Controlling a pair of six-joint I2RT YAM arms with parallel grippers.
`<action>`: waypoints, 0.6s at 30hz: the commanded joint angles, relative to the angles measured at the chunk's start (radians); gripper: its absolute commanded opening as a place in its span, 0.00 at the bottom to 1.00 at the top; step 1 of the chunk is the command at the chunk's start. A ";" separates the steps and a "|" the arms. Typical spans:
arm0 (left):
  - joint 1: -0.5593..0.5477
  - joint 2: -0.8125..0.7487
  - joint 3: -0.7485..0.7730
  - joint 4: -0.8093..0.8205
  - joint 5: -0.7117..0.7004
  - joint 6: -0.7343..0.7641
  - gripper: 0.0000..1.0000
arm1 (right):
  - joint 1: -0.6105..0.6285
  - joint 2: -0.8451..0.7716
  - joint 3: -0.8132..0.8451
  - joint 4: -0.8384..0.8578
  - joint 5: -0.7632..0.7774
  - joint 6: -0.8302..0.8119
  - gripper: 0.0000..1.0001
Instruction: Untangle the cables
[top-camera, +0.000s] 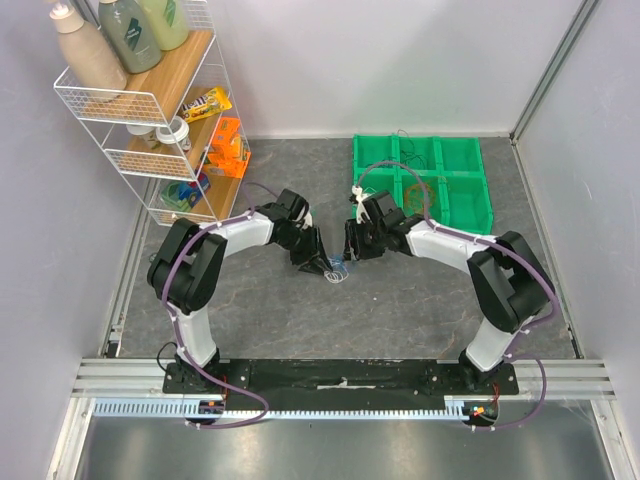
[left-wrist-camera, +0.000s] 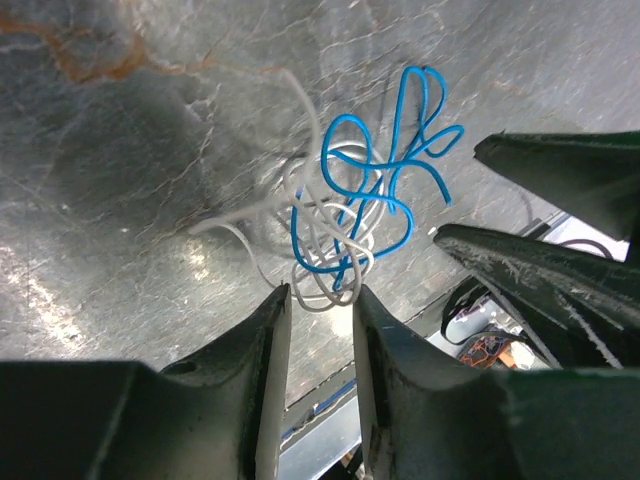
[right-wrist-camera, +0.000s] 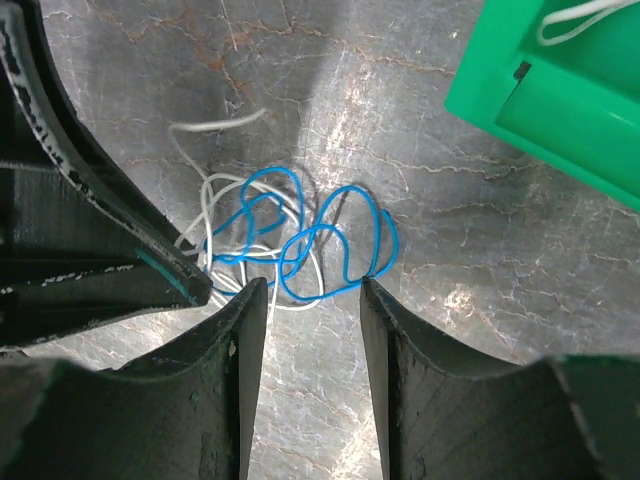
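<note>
Top view is taken from high above the near edge, angled down over the whole grey marbled tabletop. Wrist views are taken close, aimed down past the left gripper and right gripper from opposite sides. Shared by all three: tangle of thin blue and white wires. Green plastic compartment bin is shared by top and right wrist only.

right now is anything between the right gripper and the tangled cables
nothing visible does. the blue and white cables lie on the table right at the fingertips of the right gripper; the left gripper sits beside them, not between
</note>
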 joint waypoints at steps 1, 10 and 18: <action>-0.003 -0.027 -0.026 0.028 0.022 0.016 0.34 | -0.002 0.037 0.039 0.006 -0.007 -0.027 0.50; -0.006 -0.072 -0.039 0.024 0.018 0.004 0.22 | 0.001 0.090 0.068 -0.008 0.021 -0.090 0.41; -0.003 -0.139 -0.021 -0.068 -0.029 0.062 0.62 | 0.010 0.104 0.102 -0.004 0.020 -0.079 0.46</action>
